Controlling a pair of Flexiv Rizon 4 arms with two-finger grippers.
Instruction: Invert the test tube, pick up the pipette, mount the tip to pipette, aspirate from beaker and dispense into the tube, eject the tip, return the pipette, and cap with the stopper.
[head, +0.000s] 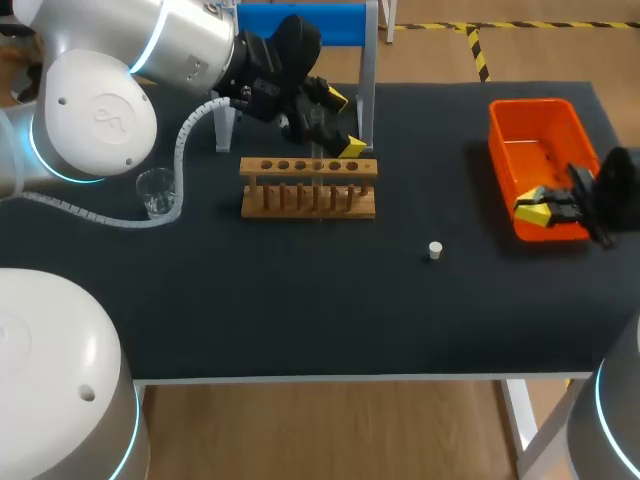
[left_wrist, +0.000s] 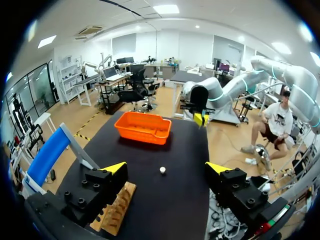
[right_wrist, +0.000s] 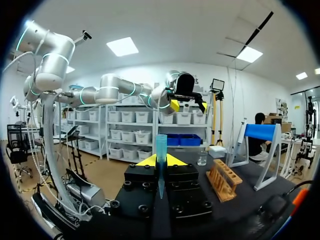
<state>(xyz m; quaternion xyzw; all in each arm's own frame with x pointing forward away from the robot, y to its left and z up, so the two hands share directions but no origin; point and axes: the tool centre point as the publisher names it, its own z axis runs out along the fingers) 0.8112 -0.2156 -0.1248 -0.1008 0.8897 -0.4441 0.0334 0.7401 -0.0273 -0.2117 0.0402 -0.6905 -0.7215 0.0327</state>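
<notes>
A blue tapered tip (right_wrist: 161, 150) stands between the two fingers of the right hand (right_wrist: 161, 161), with its narrow end toward the wrist. The yellow fingertips press against it from either side, so the hand is clamped on the tip. In the head view this hand sits at the near end of the orange bin (head: 520, 125), on the right side of the table (head: 300, 310). From that angle it is hard to tell whether it is down inside the bin or just above its rim.

The white stopper (head: 435, 250) lies alone on the dark table. It is between the bin and the wooden tube rack (head: 308, 186), and nearer the front edge than either. The rack stands left of centre, with a row of round holes along its top bar.

The left hand (head: 344, 122) hangs above the right end of the rack, its fingers spread wide apart. The left wrist view shows the rack under one finger and the stopper on the table ahead of the gap. The orange bin is farther on, and the right hand is beyond it.

A clear glass beaker (head: 155, 192) stands on the table well to the left of the rack, just beside the left arm's ribbed cable hose (head: 185, 135). Behind the rack, near the table's far edge, stands a blue stand (head: 300, 22) on metal legs. The right wrist view shows the rack, beaker and stand grouped ahead of the clamped fingers, with the left hand above them.
</notes>
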